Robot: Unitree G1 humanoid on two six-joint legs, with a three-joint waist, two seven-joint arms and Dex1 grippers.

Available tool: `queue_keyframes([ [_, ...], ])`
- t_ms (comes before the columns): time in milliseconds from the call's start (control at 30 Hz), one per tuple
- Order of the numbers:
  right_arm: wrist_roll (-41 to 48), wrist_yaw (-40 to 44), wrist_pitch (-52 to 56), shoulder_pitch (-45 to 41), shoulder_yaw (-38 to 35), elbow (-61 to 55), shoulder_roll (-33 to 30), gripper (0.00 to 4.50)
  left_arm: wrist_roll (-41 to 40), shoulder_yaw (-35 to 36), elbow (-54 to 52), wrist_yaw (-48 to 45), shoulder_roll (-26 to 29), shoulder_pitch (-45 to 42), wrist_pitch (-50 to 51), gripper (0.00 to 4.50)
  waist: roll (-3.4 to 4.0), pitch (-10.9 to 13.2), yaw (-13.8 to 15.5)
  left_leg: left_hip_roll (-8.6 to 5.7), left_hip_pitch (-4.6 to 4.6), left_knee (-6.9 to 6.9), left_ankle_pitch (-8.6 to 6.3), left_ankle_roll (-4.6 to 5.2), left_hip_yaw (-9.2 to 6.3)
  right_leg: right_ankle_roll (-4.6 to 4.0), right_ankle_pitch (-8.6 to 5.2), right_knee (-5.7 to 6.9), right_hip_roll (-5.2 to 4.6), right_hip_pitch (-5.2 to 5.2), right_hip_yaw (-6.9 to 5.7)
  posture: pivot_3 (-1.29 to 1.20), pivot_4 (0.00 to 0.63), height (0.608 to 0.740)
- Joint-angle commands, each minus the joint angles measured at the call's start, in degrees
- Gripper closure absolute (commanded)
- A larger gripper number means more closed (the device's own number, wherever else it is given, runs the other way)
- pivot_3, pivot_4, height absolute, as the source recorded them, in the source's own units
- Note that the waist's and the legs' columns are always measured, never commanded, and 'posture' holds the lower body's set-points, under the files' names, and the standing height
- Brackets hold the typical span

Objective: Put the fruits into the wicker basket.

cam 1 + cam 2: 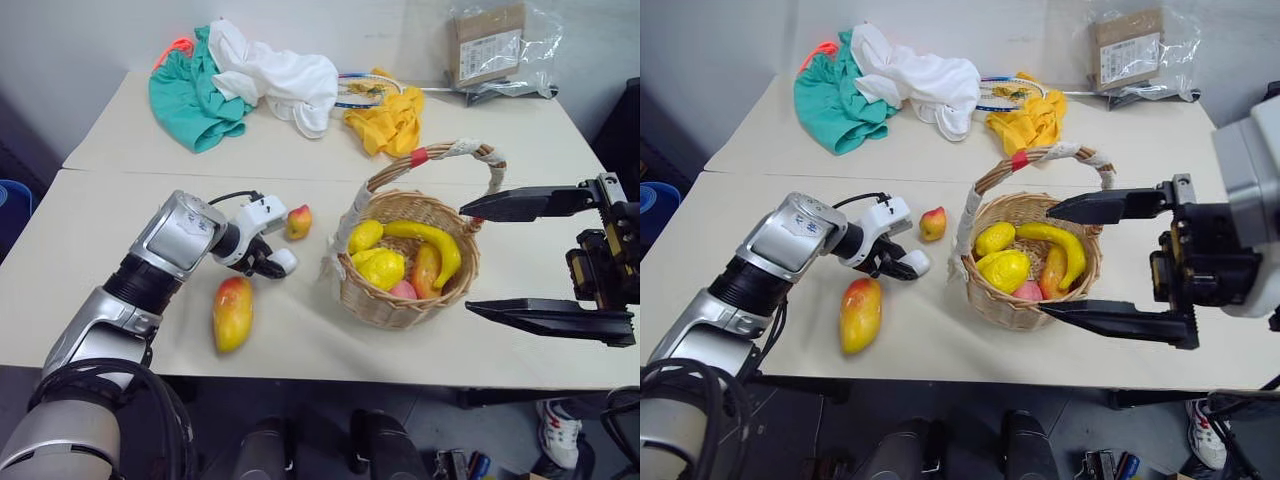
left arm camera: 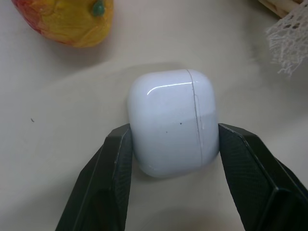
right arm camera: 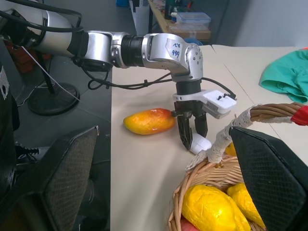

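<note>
Left wrist view shows the left gripper [image 2: 171, 144] with its jaws pressed against both sides of a small white case [image 2: 173, 127] that lies on the tabletop [image 1: 120, 230]. This is a grip on the one thing here that is not a fruit, probably because the case sits between the two loose fruits and close beside the wicker basket [image 1: 405, 262], where it could get in the way of a pick. The mango [image 1: 232, 312] lies near and to the left of the case, on its side. The small peach [image 1: 298, 221] rests just beyond the case, toward the far edge. Both are outside the basket, so the task is not finished.

Inside the basket lie the banana [image 1: 435, 245] and the lemons [image 1: 378, 265], with something pink and an orange-red piece tucked at the near wall. The right gripper [image 1: 545, 258] hangs to the right of the basket with its jaws spread wide and holding nothing, likely kept clear so the left arm has room. A heap of clothes [image 1: 250, 85] lies at the far side, well apart from the work.
</note>
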Motion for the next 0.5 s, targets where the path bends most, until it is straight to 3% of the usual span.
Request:
queue_keyframes([
  [33,-0.3,1.4,-1.1,-2.2,1.0,1.6,-1.4,0.00,0.1,0.1,-1.7,0.7,1.1,2.0,2.3,2.18,-0.01,0.0,0.0,0.00,0.00,0.00,0.00,0.00,0.00,0.00,0.00,0.00,0.00,0.00,0.00,0.00,0.150,0.740],
  [300,-1.9,4.7,-1.4,-6.4,6.1,4.0,-0.8,0.00,-2.8,13.3,-4.4,4.3,9.4,4.1,8.1,2.18,-0.05,0.0,-1.4,0.12,-0.05,0.00,0.00,-0.04,0.03,-0.02,0.01,0.02,-0.02,-0.09,-0.02,0.00,0.150,0.740],
  [500,-8.7,6.4,-4.4,-7.4,11.6,5.0,1.8,0.00,-4.7,32.1,-8.6,11.7,16.3,16.9,17.5,2.18,-0.06,0.0,-1.3,0.09,-0.05,-0.01,-0.02,-0.05,0.05,-0.02,0.01,-0.05,-0.10,-0.08,-0.09,0.00,0.150,0.740],
])
